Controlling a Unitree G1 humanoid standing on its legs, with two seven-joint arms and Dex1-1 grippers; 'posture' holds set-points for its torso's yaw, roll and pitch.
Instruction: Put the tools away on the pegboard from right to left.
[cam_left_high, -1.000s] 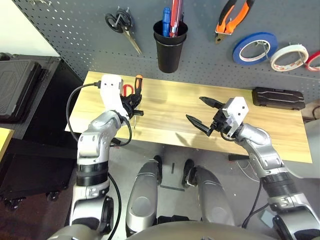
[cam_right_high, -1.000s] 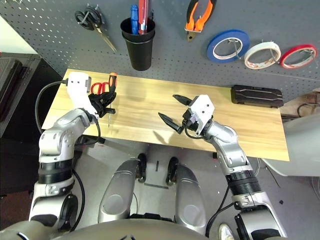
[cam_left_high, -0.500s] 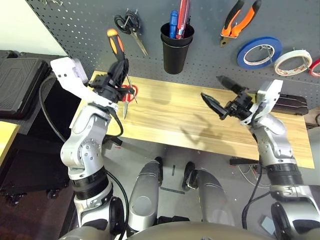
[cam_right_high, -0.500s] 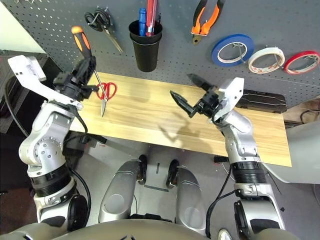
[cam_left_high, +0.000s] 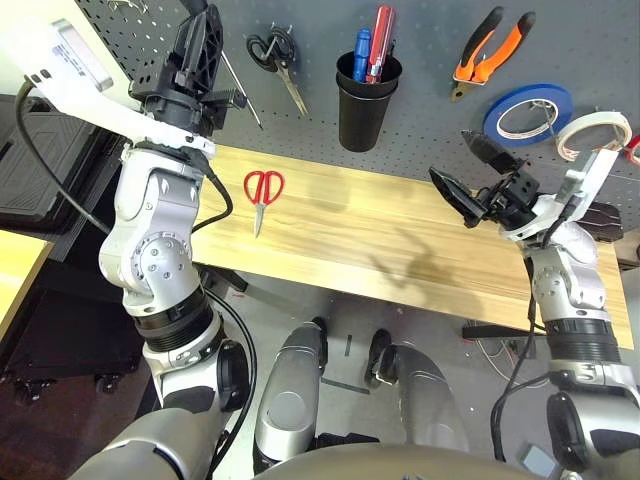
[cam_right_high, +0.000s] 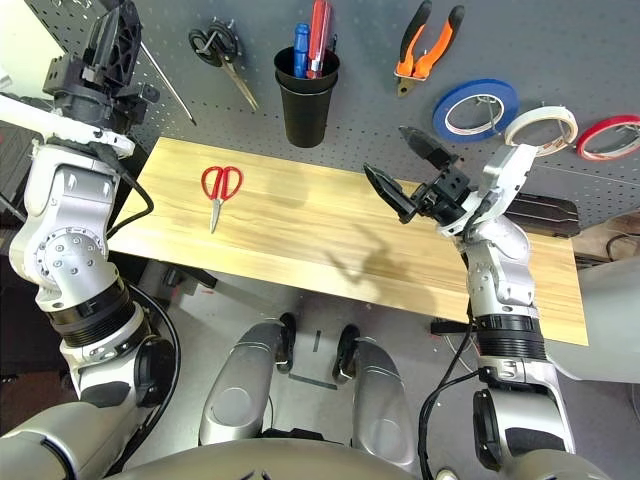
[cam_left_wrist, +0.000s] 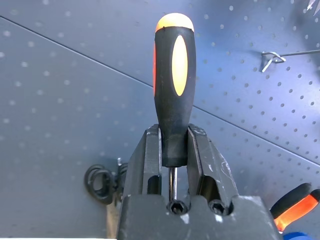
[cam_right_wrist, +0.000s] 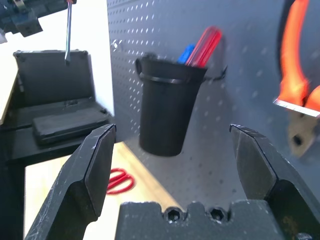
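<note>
Screwdriver (cam_left_wrist: 172, 95) is pinched by its handle in the left pincer (cam_left_wrist: 172, 165), up by the pegboard (cam_left_high: 420, 130)'s far left. Right pincer (cam_right_wrist: 175, 165) is spread, empty. Red-handled scissors (cam_left_high: 261, 192) lie on the worktop (cam_left_high: 400, 240). Risk: the long shaft snagging a hook, twisting the grip.

We see the scissors (cam_left_high: 262, 190) lying on the table (cam_left_high: 380, 240) at centre left, below the pegboard (cam_left_high: 420, 120), where the cup (cam_left_high: 362, 100) hangs left of the pliers (cam_left_high: 487, 45) and tape rolls (cam_left_high: 525, 110).

Red-handled scissors (cam_left_high: 262, 190) and a black case (cam_right_high: 543, 215) lie on the wooden table (cam_left_high: 380, 235).
</note>
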